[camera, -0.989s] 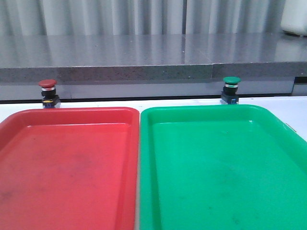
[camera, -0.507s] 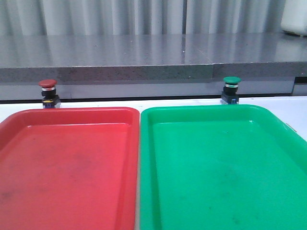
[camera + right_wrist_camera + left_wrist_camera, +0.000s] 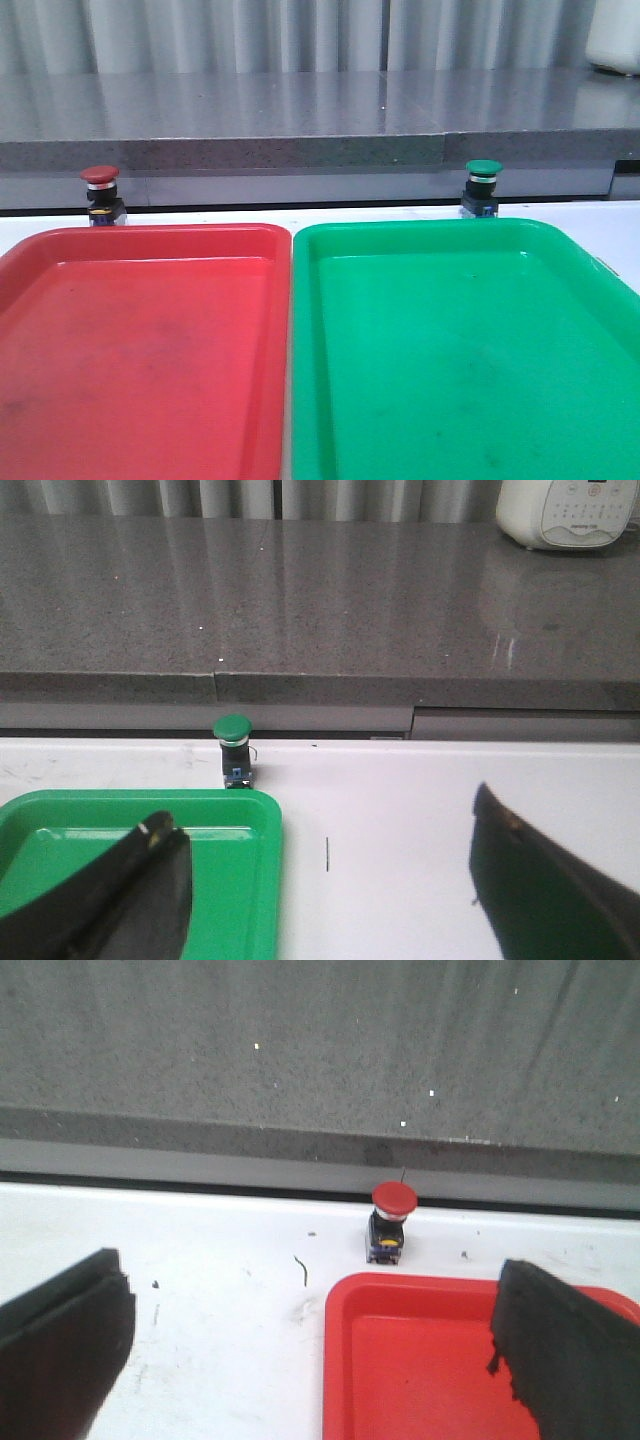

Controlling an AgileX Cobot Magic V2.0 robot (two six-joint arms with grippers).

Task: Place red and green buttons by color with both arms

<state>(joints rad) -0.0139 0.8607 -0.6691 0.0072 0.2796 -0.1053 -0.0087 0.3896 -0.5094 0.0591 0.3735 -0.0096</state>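
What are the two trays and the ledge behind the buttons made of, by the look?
Red tray and green tray: probably molded plastic, glossy, with rounded rims, soft highlights and faint scuffs on the floors. Ledge: looks like polished stone or a stone-look composite, grey and finely speckled, mirroring the curtain behind it; the pictures cannot settle which.

light: even, bright | glare: sheen on grey counter [image 3: 300,110] | focus: wrist-view near edges blurred
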